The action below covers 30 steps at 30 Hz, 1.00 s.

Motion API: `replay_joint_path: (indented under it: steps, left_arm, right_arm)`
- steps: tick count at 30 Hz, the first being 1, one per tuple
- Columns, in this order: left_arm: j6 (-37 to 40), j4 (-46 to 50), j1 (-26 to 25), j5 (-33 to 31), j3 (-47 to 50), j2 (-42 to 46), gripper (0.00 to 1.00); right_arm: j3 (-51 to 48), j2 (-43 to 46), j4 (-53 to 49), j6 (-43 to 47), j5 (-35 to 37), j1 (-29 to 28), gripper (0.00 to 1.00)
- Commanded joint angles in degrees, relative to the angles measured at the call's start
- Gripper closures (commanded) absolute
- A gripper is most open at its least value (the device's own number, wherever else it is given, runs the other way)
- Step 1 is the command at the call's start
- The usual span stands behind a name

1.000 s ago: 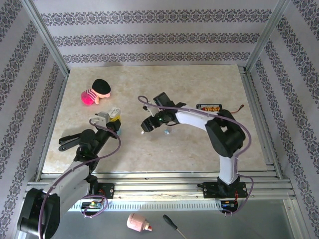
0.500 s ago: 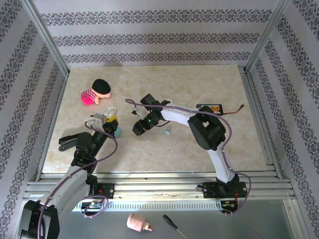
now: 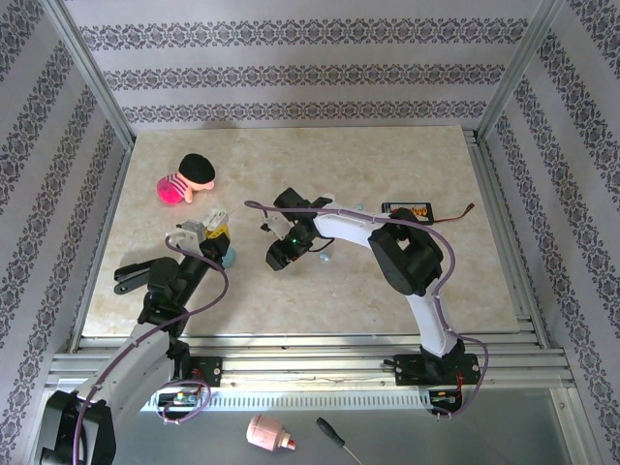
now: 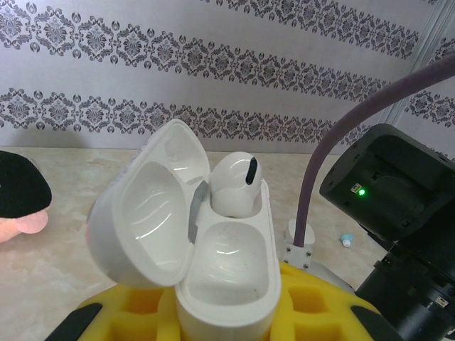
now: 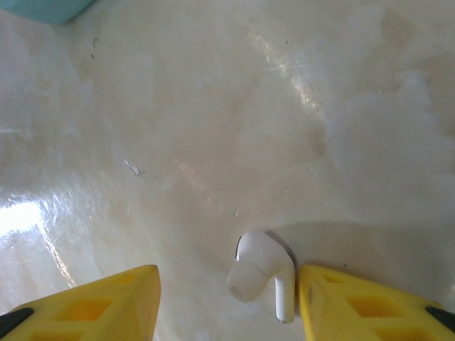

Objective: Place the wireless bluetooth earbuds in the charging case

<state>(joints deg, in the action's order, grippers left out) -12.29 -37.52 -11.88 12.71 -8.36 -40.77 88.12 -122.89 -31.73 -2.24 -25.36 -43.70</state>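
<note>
Damask-striped grey wallpaper (image 3: 291,77) walls in a beige marble-look table (image 3: 387,155). Near the table's middle the right gripper (image 3: 280,256) points down at the stone. In its wrist view its yellow fingers (image 5: 106,305) stand apart, straddling a white stemmed plastic earbud (image 5: 261,271) that lies flat on the surface. The stem sits just beside the finger at 4 o'clock, the other finger is clear of it, and nothing is clamped.

At 9 o'clock of that gripper, the left gripper (image 3: 215,232) is closed on a white pebble-shaped plastic charging case (image 4: 227,277). Its lid is hinged open toward 10 o'clock. A second white earbud (image 4: 234,183) sits in the far socket, and the near socket is a bare hollow.

At 3 o'clock of the case, the right arm's black wrist housing (image 4: 387,188) with a green light and a purple cable (image 4: 334,163) crowd the left wrist view. A tiny pale blue object (image 4: 346,239) lies on the table below them.

A teal object (image 3: 230,256), too hidden to identify, lies at 5 o'clock of the left gripper. A pink-and-black plush toy (image 3: 186,179) rests at the table's 10 o'clock. A black battery pack with an orange label (image 3: 407,207) lies at 2 o'clock of the right gripper. Off the table's near edge are a pink bulb-shaped item (image 3: 269,434) and a black-handled screwdriver (image 3: 334,438).
</note>
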Motion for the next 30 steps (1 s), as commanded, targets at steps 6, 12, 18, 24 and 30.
replay_joint_path:
  steps: [6,12,18,24,30]
  left_arm:
    - [-1.4,4.9,2.0,-9.6,-0.2,2.0,0.92]
    - [-2.7,11.8,3.7,-13.5,0.7,8.7,0.93]
    - [-1.3,17.7,3.7,-15.6,0.5,14.9,0.93]
    - [-0.4,21.7,3.6,-16.4,-0.4,16.1,0.93]
    - [-0.4,21.2,3.7,-15.8,-0.2,15.6,0.92]
  right_arm:
    - [3.2,1.9,-5.7,-1.7,16.0,-4.2,0.42]
    - [8.0,-0.7,-12.3,-2.1,24.3,-7.0,0.44]
    - [19.4,-7.4,-23.4,-2.1,27.0,-8.1,0.47]
    - [31.0,-13.7,-33.0,-1.7,28.3,-9.1,0.49]
    - [39.7,-19.1,-40.1,-1.0,29.9,-9.1,0.54]
